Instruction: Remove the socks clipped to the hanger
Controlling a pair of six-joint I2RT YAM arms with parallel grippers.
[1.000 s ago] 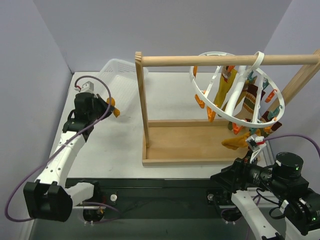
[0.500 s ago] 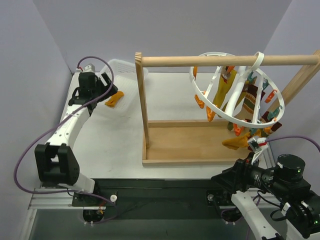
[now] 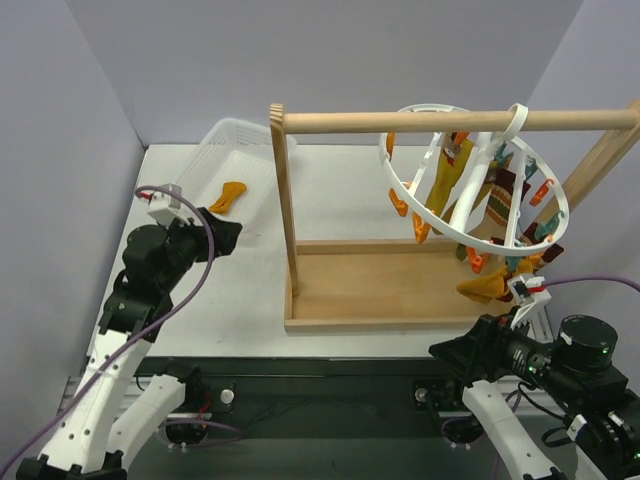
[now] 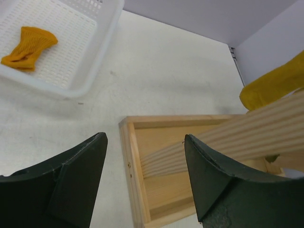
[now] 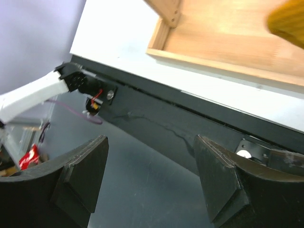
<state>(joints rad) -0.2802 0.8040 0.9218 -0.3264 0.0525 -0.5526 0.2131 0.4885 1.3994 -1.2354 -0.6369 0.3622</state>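
- Black fingers of the right gripper [image 3: 452,354] are spread wide with nothing between them. It hangs at the near right edge of the table [image 3: 240,290], low and in front of the hanger. Its wrist camera looks over the table's dark front edge.
- Further in on the left, the left gripper [image 3: 224,233] hovers above the table, its 2 fingers [image 4: 71,180] also spread and empty. It points toward the far left corner of the wooden rack base [image 3: 370,285].
- That base is a shallow wooden tray lying on the table. An upright post [image 3: 286,200] rises at its left end and carries a long wooden rod [image 3: 350,121] across the top.
- On the right part of the rod the white ring hanger [image 3: 392,165] hangs by its hook [image 3: 517,118], tilted. It has orange and teal clips [image 3: 398,208] around the ring.
- Several socks are clipped to the hanger: mustard socks [image 3: 455,170] and a striped sock [image 3: 500,195] inside the ring. 1 low mustard sock [image 3: 485,287] dangles over the right end of the base, near the right arm.
- At the far left a white mesh basket [image 3: 215,140] sits on the table, with 1 loose mustard sock [image 3: 228,195] lying in it, well apart from the hanger.
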